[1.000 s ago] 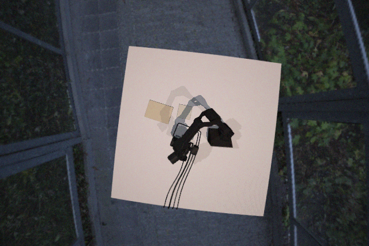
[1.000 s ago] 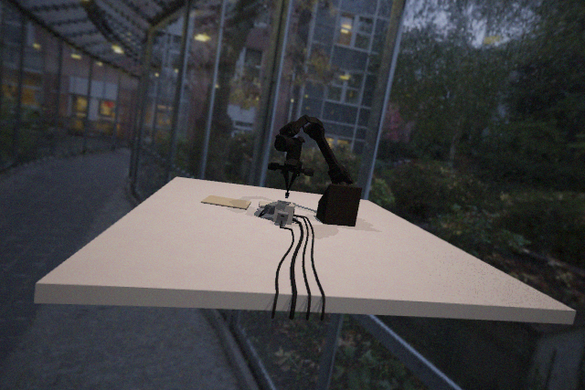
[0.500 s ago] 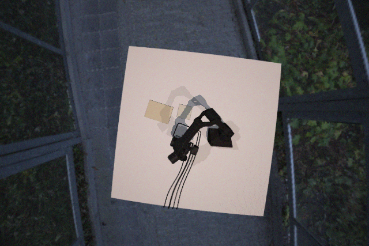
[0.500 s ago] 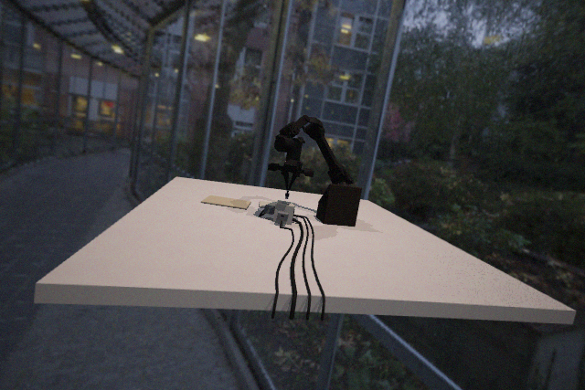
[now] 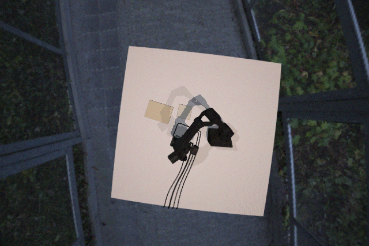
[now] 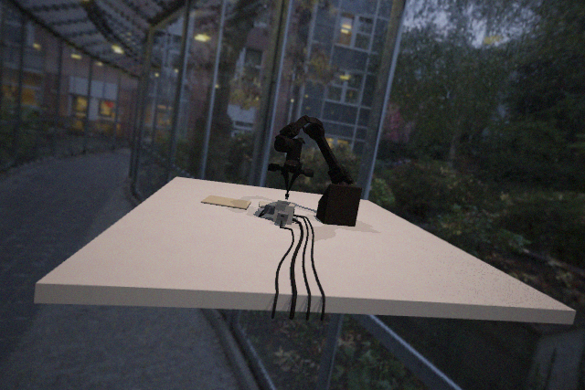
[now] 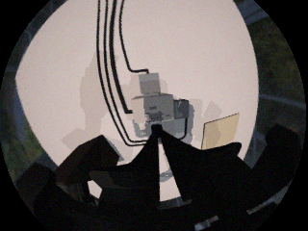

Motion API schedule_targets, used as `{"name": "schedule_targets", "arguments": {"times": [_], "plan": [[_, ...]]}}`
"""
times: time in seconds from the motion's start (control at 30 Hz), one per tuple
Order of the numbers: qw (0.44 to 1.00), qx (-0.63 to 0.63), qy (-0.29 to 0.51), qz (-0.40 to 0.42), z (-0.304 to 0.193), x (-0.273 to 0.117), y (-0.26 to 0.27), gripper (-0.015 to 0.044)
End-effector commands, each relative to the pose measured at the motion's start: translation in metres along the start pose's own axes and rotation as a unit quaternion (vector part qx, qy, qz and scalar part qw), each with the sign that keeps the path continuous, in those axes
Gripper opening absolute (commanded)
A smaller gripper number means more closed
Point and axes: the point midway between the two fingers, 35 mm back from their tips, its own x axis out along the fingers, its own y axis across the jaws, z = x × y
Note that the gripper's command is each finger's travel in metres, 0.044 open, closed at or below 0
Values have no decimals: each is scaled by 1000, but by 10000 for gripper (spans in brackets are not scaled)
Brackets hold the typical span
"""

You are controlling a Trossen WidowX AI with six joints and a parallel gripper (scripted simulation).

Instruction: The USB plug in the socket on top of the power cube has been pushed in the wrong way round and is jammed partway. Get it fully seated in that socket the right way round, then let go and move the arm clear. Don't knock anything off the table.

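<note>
The power cube (image 6: 284,210) (image 7: 164,102) is a pale grey block with slots in its faces, standing on the table. In the top view the arm hides most of it. My gripper (image 6: 286,194) (image 7: 158,133) points down over the cube, its fingers shut on a small dark piece, the USB plug (image 6: 286,197) (image 7: 157,131). In the exterior view the plug appears just above the cube's top, apart from it. The fingertips cover part of the cube's near side in the wrist view. The plug's way round and the top socket's details are too small to tell.
A grey block (image 7: 149,83) and a dark block (image 7: 181,109) sit against the cube's sides. Several black cables run from there over the table's edge. A tan board (image 5: 157,112) (image 6: 226,201) and a smaller tan pad (image 5: 182,110) lie nearby. The arm's base (image 6: 340,205) stands beside the cube.
</note>
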Motion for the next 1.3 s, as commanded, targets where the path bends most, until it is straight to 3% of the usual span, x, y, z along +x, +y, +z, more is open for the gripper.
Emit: {"name": "schedule_targets", "arguments": {"times": [0.0, 1.27], "plan": [[1000, 1, -4, 0, 0, -1, 0, 0], [1000, 4, -18, 0, 2, 4, 0, 0]]}}
